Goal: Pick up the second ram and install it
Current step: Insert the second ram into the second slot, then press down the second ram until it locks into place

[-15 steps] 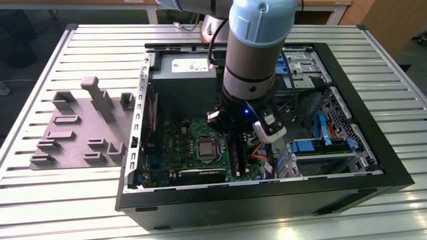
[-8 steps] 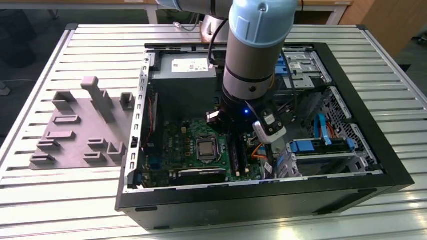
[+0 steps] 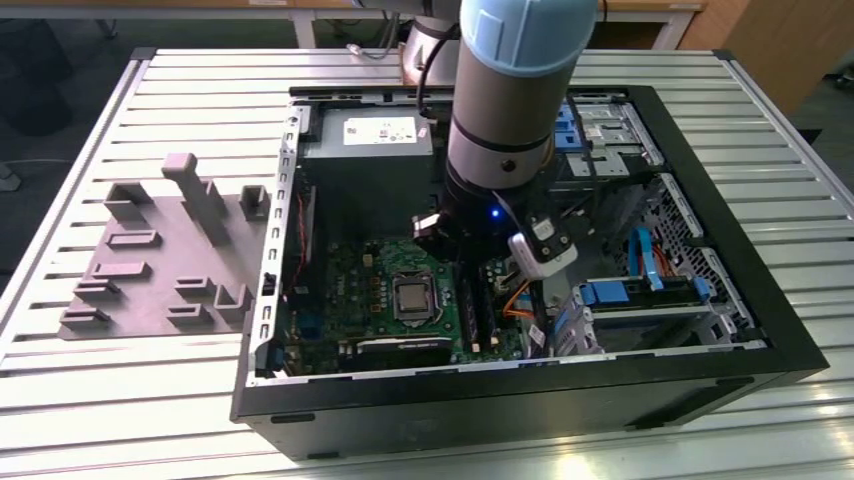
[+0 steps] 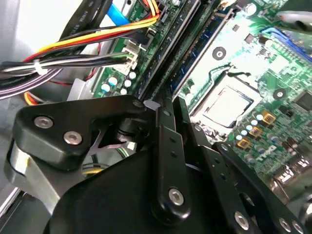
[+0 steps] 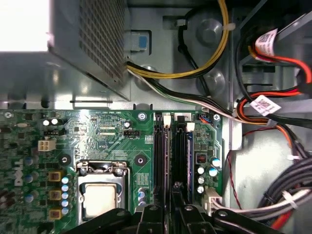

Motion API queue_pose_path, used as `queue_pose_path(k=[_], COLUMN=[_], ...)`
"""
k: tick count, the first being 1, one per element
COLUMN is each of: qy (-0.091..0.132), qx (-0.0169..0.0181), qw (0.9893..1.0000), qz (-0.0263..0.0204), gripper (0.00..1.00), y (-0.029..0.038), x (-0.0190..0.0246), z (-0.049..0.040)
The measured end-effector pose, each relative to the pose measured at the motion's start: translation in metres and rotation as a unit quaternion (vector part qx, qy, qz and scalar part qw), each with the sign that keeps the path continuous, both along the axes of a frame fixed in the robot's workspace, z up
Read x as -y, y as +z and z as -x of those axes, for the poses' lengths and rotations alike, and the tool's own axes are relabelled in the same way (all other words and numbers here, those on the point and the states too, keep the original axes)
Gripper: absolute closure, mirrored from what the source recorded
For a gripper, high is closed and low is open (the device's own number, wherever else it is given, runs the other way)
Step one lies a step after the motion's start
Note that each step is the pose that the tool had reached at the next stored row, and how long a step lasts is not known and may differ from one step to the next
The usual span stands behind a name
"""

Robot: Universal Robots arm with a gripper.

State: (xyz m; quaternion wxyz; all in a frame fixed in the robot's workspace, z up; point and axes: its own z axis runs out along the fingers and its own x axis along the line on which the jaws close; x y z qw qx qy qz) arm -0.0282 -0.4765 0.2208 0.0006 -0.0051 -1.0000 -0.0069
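First wrist view: second ram beneath claw

Second ram: long, thin dark strip, standing on edge in a slot just beside the processor.

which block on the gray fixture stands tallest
The narrow upright slab towards the far side of the gray fixture in the exterior view; it rises well above the low, squat blocks around it.

One open computer case sits on one desk, beside one gray fixture. Inside lies one motherboard with one processor.
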Motion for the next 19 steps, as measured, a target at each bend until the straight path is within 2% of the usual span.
queue_pose_path(k=[4,5,6,9,14,19], qy=[0.0,0.0,0.0,0.0,0.0,0.0], qx=[-0.0003,-0.0007,-0.0011,-0.0011,-0.0011,-0.0011], qw=[1.0,1.0,1.0,1.0,1.0,1.0], qz=[0.0,0.0,0.0,0.0,-0.0001,-0.0001], gripper=[0.79,0.79,0.87,0.89,0.89,0.89], y=[0.009,0.0142,0.0174,0.0168,0.0081,0.0028], x=[0.0,0.0,0.0,0.0,0.0,0.0], z=[0.0,0.0,0.0,0.0,-0.0001,-0.0001])
